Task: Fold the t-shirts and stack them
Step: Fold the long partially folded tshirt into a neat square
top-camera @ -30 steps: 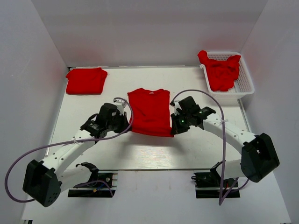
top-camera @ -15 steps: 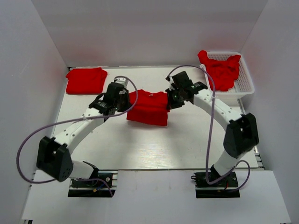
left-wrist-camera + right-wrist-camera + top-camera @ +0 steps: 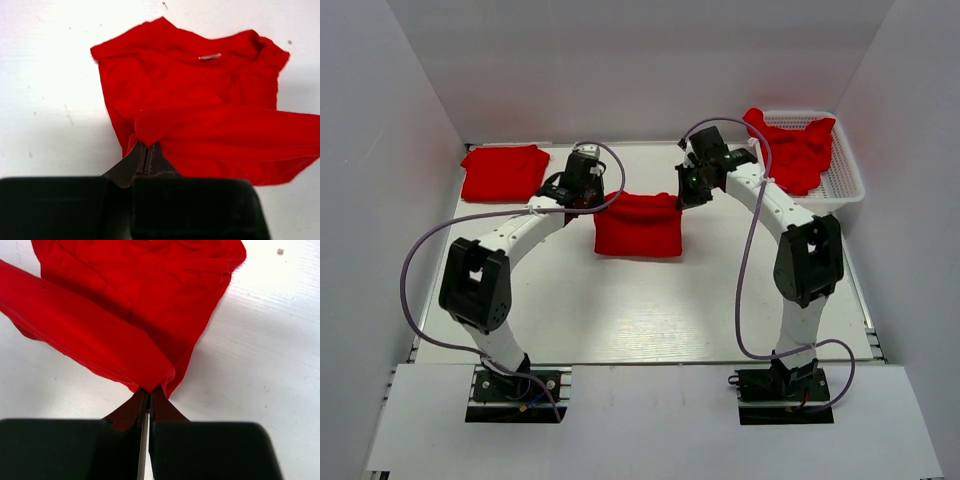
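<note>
White walls are standing around the tabletop (image 3: 640, 320) you are working on. Far on the left, one folded t-shirt (image 3: 504, 172) is lying flat near the back wall. Your left claw (image 3: 146, 150) is squeezing shut on one side of the middle t-shirt (image 3: 638, 228), and your right claw (image 3: 148, 392) is squeezing shut on the other side. Between them the lifted edge is hanging like a soft roll above the part that is lying on the tabletop, so I think you are folding it in half. Try moving both claws together at the same speed, pulling the edge tight and level, then lowering it so it is lining up with the collar (image 3: 225, 47) end. On the right, more t-shirts (image 3: 792, 150) are waiting in a heap in the white basket (image 3: 845, 185).
</note>
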Controlling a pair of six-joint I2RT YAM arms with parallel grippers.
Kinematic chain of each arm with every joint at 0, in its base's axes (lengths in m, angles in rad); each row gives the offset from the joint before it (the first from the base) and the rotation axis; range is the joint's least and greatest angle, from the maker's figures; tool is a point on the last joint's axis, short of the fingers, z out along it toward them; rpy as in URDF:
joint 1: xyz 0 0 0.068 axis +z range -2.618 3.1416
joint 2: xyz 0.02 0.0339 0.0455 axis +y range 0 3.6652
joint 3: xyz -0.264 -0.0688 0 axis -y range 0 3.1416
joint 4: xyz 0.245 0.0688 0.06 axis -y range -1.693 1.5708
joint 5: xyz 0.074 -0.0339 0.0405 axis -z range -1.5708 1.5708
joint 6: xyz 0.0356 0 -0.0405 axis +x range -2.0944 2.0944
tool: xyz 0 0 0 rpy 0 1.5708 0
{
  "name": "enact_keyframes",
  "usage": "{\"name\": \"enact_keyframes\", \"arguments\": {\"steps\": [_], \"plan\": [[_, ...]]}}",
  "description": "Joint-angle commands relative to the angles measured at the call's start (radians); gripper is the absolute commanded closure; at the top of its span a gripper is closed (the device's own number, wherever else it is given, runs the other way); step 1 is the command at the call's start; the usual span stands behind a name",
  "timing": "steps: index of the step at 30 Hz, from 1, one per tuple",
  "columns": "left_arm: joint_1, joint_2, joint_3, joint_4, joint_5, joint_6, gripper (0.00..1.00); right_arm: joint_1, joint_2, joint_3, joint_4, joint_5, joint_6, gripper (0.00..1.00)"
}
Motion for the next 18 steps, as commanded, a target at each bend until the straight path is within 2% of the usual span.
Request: {"name": "enact_keyframes", "arguments": {"steps": [1, 10, 18], "plan": [[0.021, 0.034, 0.079, 0.05, 0.003, 0.039, 1.0, -0.02, 0.043, 0.077, -0.016, -0.033, -0.018, 1.0], [0.061, 0.176, 0.179, 0.069, 0.029, 0.059, 1.0, -0.049, 0.172, 0.171, 0.05, -0.086, -0.092, 1.0], [0.09, 0.3, 0.264, 0.154, 0.075, 0.079, 1.0, -0.075, 0.281, 0.255, 0.117, -0.113, -0.057, 1.0]]}}
